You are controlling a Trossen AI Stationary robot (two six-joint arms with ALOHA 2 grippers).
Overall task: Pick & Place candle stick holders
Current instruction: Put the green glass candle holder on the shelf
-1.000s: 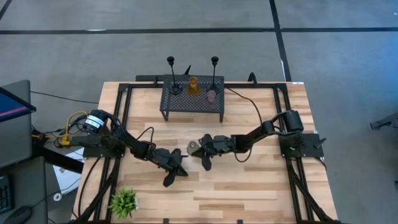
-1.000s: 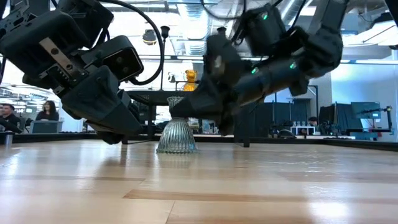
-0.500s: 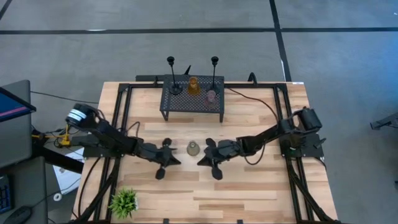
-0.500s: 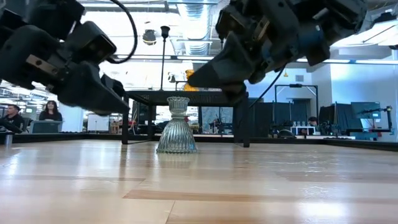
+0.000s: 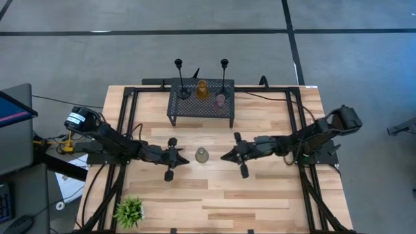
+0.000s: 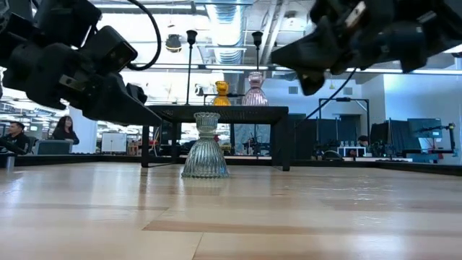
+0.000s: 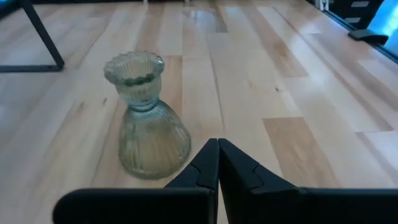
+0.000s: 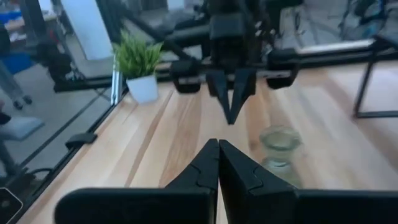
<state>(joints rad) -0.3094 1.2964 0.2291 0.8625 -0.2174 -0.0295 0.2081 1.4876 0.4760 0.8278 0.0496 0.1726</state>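
The grey-green holder (image 5: 202, 155) stands alone mid-table between the empty left gripper (image 5: 177, 156) and right gripper (image 5: 225, 156), fingers pressed together; a closed-fingered approach might topple it

Light is bright and even from overhead. In the low view, ceiling lights behind the arms turn them into dark silhouettes, and the wooden table (image 6: 231, 217) carries a pale sheen. The right wrist view is soft, with the plant (image 8: 138, 62) and room beyond its fingers blurred.
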